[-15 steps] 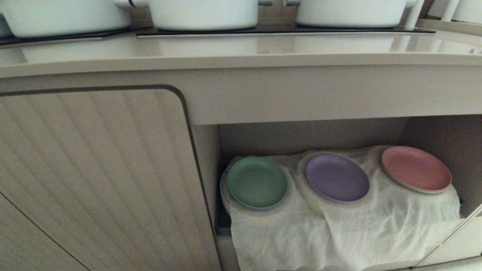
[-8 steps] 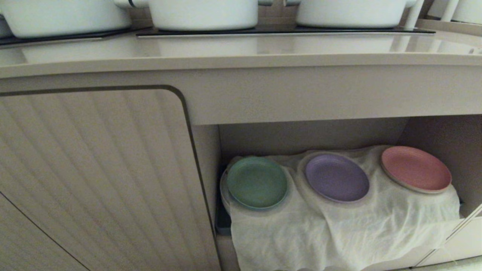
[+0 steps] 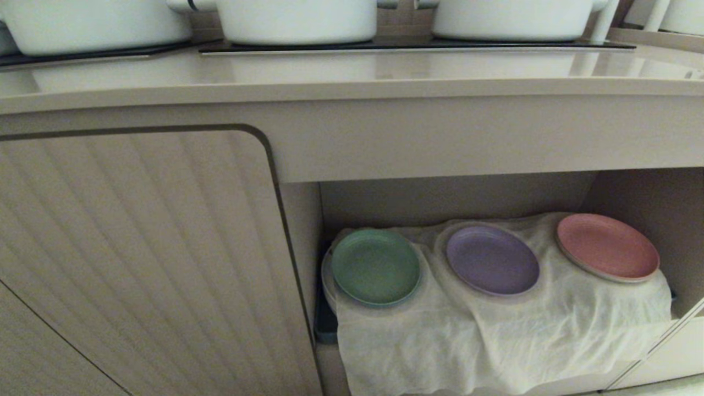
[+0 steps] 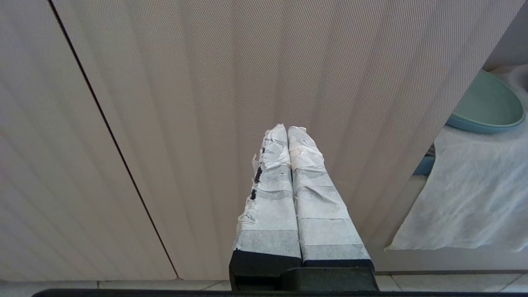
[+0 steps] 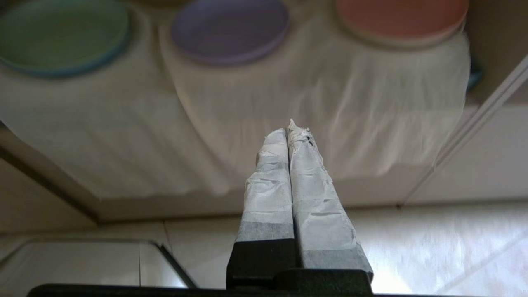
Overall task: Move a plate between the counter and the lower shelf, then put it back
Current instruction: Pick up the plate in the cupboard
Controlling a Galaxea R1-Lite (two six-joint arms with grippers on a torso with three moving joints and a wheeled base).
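While between green plate (image 3: pixel 375 267) and pink plate (image 3: pixel 607 247), lilac plate (image 3: pixel 491 259).

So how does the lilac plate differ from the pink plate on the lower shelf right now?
The lilac plate sits in the middle of the white cloth, between the green plate and the pink plate; the pink plate is at the right end, nearest the recess wall. The pink plate also sits higher in the head view. Both are round, low-rimmed, face up, untouched.

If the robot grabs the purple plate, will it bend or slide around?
Probably it won't bend: the plate looks stiff, with a low raised rim to pinch. It may slide a little, since it lies on a loose, wrinkled white cloth that could bunch up or drag. It seems thin and shallow, so likely light. Both grippers are shut and away from it.
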